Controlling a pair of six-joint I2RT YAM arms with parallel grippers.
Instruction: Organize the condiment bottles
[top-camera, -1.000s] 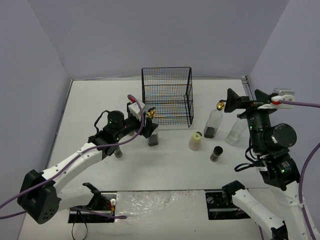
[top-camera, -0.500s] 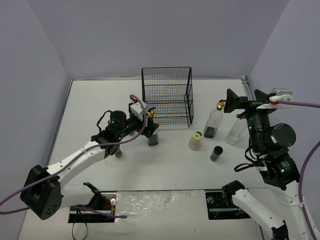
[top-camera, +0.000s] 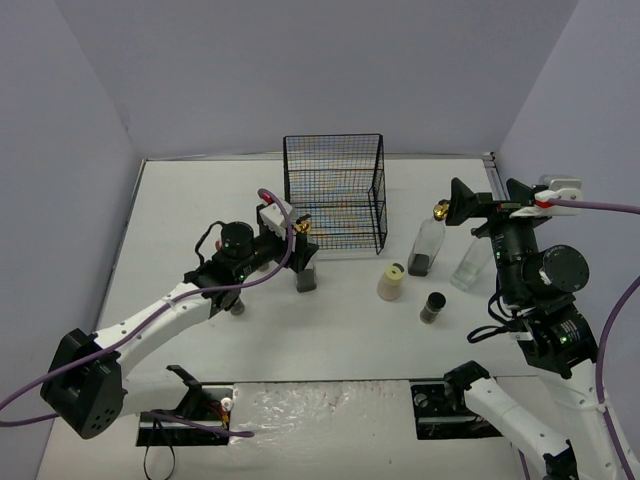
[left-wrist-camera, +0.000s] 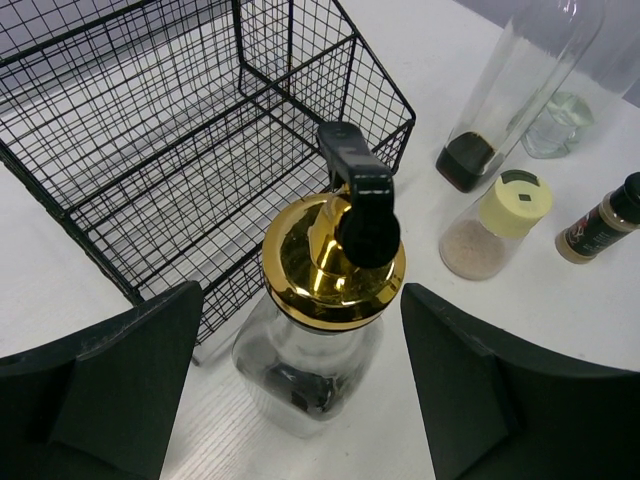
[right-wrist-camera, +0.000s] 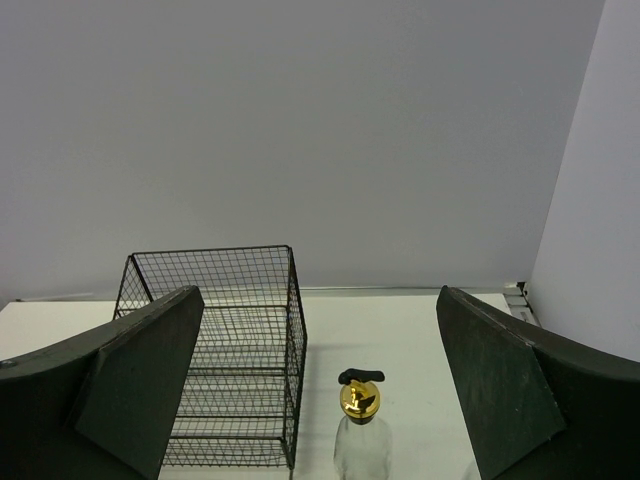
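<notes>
A clear glass bottle with a gold spout (left-wrist-camera: 333, 262) stands just in front of the black wire rack (left-wrist-camera: 150, 150); it also shows in the top view (top-camera: 305, 262). My left gripper (left-wrist-camera: 300, 290) is open, with one finger on each side of this bottle and not touching it; in the top view my left gripper (top-camera: 293, 246) is at the bottle's neck. My right gripper (top-camera: 488, 204) is open and empty, raised above a second gold-spout bottle (right-wrist-camera: 360, 400) (top-camera: 427, 243). A cream-capped jar (top-camera: 391, 281), a small dark jar (top-camera: 433, 306) and another clear bottle (top-camera: 470, 262) stand nearby. No pink-capped jar shows.
The rack (top-camera: 335, 195) stands at the back middle, open toward the front. Another small dark jar (top-camera: 237, 304) stands under my left forearm. Grey walls close in the table on three sides.
My left gripper has moved a little to the right, closing in around the gold-spout bottle by the rack. The right arm and the other bottles have hardly moved.
</notes>
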